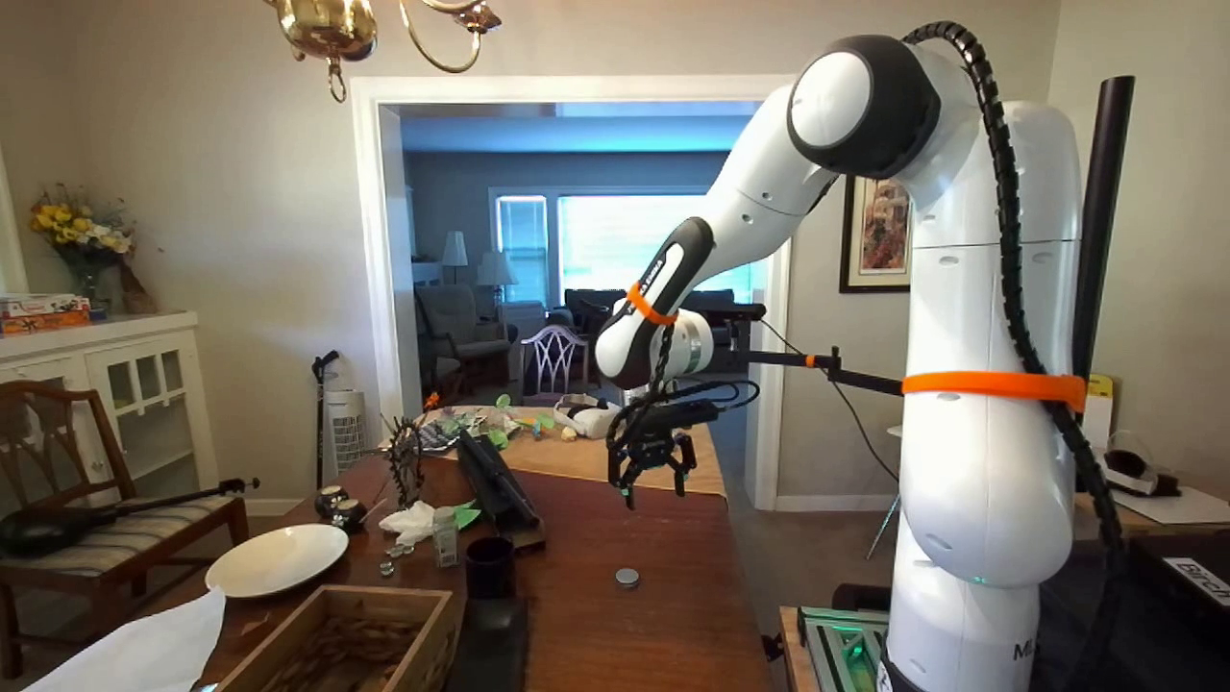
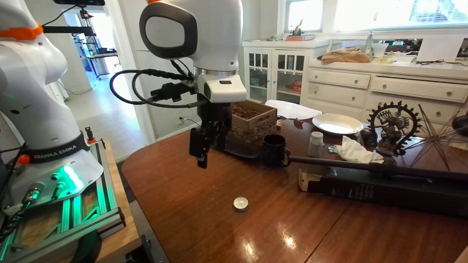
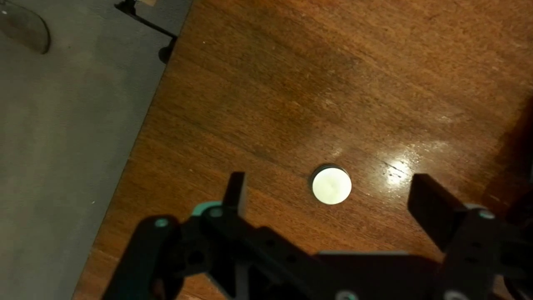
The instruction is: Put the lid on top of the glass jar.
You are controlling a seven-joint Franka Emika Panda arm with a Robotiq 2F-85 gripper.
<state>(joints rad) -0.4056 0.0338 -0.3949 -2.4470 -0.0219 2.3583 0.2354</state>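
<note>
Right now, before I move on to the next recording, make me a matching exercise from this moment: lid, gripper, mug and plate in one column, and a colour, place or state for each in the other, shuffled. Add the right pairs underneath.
Column one
1. lid
2. gripper
3. mug
4. plate

Column two
A. black, standing upright
B. broad and white
C. open, raised above the table
D. tiny and pale, lying flat on the table

Right pairs: 1-D, 2-C, 3-A, 4-B

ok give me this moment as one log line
gripper: open, empty, above table | lid: flat on table, ungrasped | glass jar: near black mug | status: lid not yet placed
</note>
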